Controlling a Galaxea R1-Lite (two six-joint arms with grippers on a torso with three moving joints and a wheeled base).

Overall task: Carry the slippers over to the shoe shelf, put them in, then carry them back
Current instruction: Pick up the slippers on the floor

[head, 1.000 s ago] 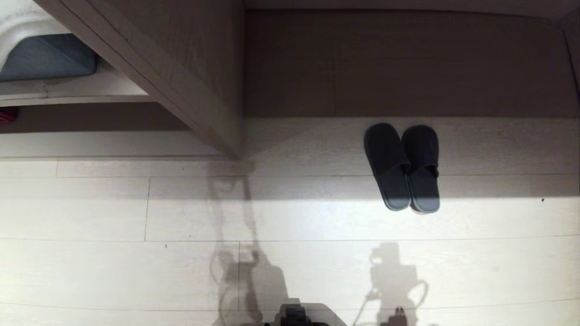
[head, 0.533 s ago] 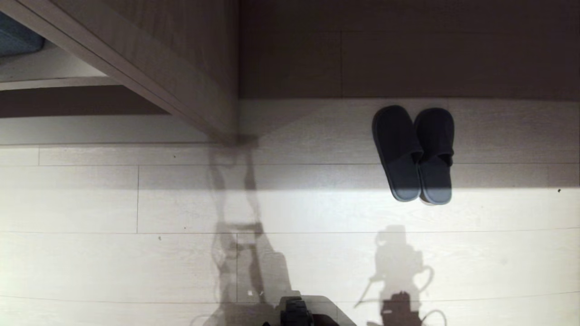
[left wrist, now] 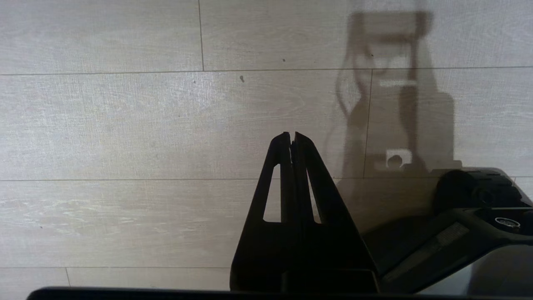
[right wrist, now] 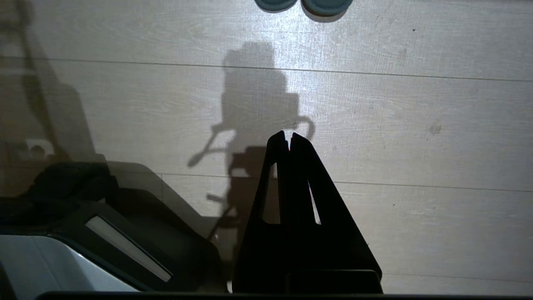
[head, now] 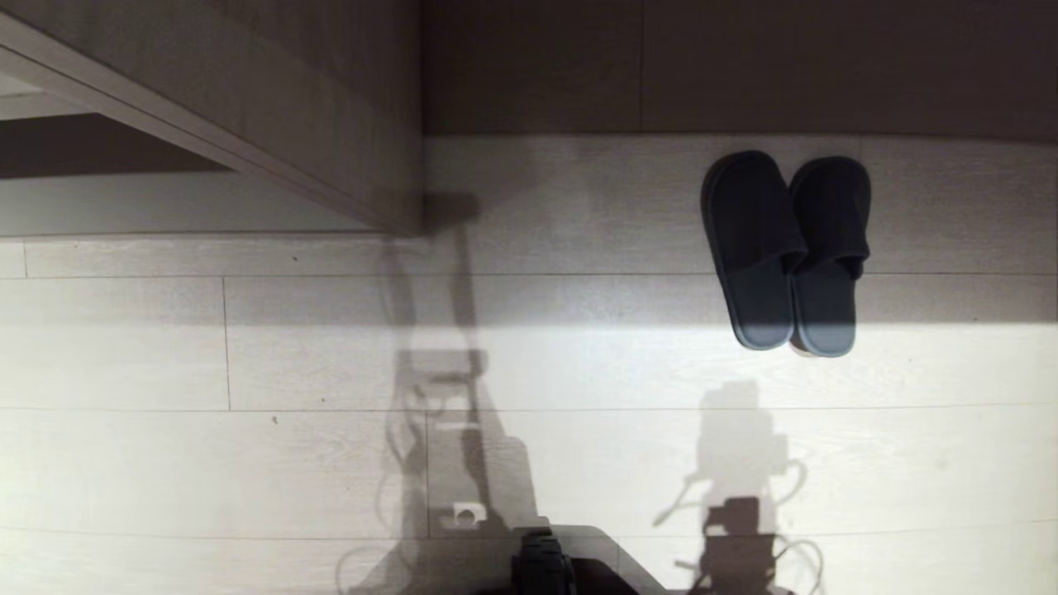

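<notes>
Slippers [head: 785, 252] lie side by side on the floor [head: 248, 364], ahead and to the robot's right, toes away from it, long axis pointing straight back at it. The right tool [right wrist: 289, 135] is nearer; both it and the left tool [left wrist: 291, 135] are pinched narrow, holding nothing

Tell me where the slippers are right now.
In the head view, the slippers lie side by side on the pale floor at the robot's right, toes toward the dark wall panel, right of the wood-grain cabinet corner.
</notes>
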